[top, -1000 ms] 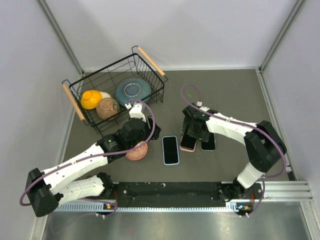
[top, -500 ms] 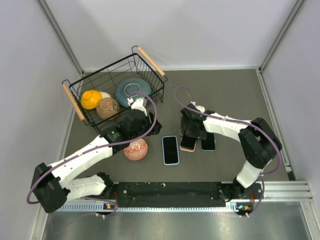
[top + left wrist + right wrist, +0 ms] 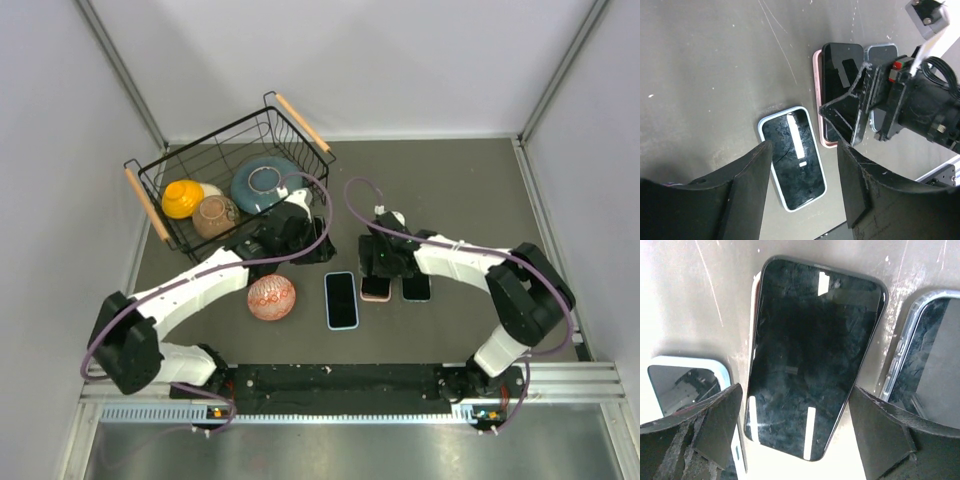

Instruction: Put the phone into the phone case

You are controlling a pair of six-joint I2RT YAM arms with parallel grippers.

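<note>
Top view: mid-frame, the right jaws hover over the phone [image 3: 377, 289] and hide most of it. The left jaws sit up and left of it.

Left wrist view: the left jaws are spread and empty above a blue-rimmed phone [image 3: 792, 157]. The pink case [image 3: 816, 85] shows only as a rim.

Right wrist view: the right jaws are spread astride the phone, which lies slightly askew on the case. Whether it is seated, I cannot tell. Nothing holds the case, so a push could skid both across the bench [image 3: 680, 300].
</note>
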